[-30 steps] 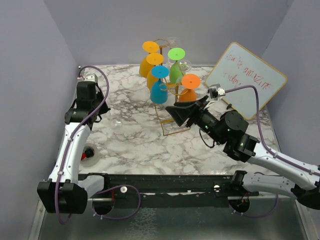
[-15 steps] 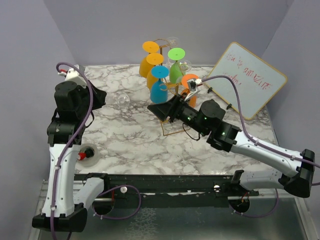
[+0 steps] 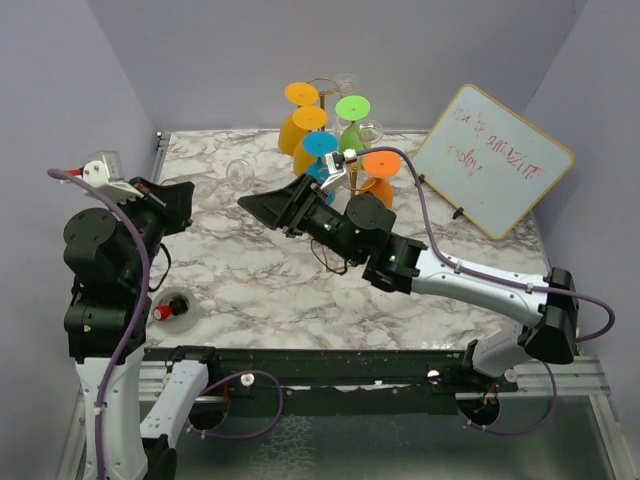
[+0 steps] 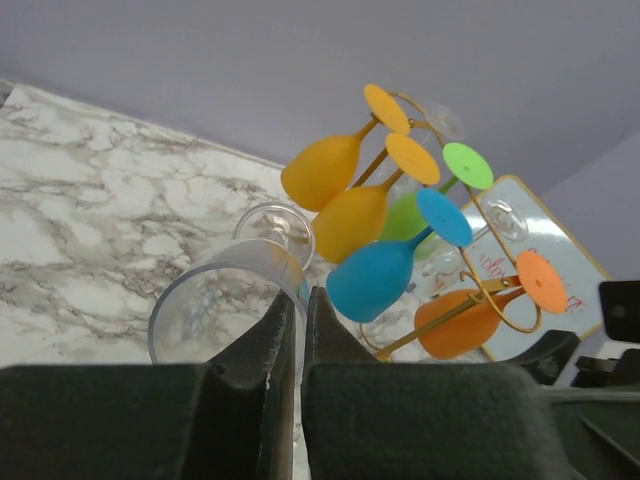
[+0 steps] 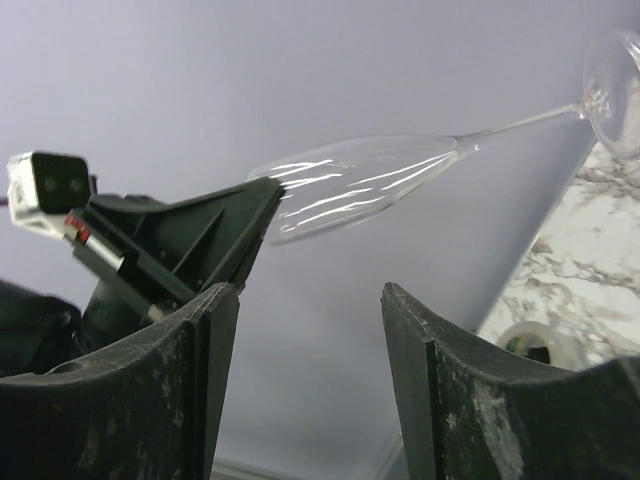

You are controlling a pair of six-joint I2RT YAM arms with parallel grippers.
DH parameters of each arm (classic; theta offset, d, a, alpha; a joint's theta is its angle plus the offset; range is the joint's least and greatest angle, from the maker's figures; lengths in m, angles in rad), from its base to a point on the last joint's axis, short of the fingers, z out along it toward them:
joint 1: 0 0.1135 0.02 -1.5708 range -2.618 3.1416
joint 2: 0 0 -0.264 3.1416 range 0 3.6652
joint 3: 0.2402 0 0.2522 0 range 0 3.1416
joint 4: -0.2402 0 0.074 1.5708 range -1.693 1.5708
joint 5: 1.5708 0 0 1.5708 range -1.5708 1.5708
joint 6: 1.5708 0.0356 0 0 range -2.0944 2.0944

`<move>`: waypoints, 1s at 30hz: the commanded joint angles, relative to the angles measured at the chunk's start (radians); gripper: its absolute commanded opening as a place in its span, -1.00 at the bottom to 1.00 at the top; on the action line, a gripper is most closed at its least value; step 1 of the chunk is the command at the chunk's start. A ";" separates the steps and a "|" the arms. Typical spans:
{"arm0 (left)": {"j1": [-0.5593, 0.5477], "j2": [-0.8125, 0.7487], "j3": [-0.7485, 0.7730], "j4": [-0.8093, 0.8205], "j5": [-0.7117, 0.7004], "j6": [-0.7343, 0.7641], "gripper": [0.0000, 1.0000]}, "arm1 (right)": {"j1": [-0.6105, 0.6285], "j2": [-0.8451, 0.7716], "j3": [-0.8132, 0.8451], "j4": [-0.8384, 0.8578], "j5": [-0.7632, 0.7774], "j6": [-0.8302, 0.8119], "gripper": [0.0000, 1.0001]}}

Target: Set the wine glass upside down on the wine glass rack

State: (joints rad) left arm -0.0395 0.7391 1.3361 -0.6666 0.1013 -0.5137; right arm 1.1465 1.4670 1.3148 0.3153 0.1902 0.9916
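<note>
Marble table (image 3: pixel 250 275); left jaws pinch wine glass (image 4: pixel 205 305) rim.

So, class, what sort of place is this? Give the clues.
Probably a robot lab cell: plain walls box in a marble-patterned table, two robot arms stand at its near edge, a whiteboard leans beside.

Open marble (image 3: pixel 250 275) left of the wine glass rack (image 3: pixel 322 79), coloured glasses (image 3: pixel 318 168) on its arms.

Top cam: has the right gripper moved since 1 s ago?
Yes. The right gripper has swung left: earlier it sat in front of the wine glass rack, now it is left of it, near the wine glass.
</note>
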 commanded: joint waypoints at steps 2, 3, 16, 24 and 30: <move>0.003 -0.047 0.084 0.090 0.038 -0.021 -1.00 | 0.022 0.086 0.085 0.078 0.120 0.153 0.31; 0.003 -0.049 0.095 0.098 0.048 -0.024 -1.00 | 0.022 0.095 0.091 0.082 0.134 0.181 0.32; -0.016 -0.042 0.197 0.151 0.222 -0.096 -1.00 | 0.022 0.171 0.124 0.251 0.243 0.437 0.36; -0.025 -0.047 0.185 0.181 0.276 -0.111 -1.00 | 0.023 0.183 0.148 0.299 0.297 0.485 0.22; -0.032 -0.056 0.180 0.196 0.306 -0.105 -1.00 | 0.022 0.166 0.125 0.322 0.371 0.490 0.16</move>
State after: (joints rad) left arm -0.0639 0.6968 1.5108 -0.5301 0.3557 -0.6094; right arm 1.1641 1.6382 1.4334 0.5953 0.4652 1.4597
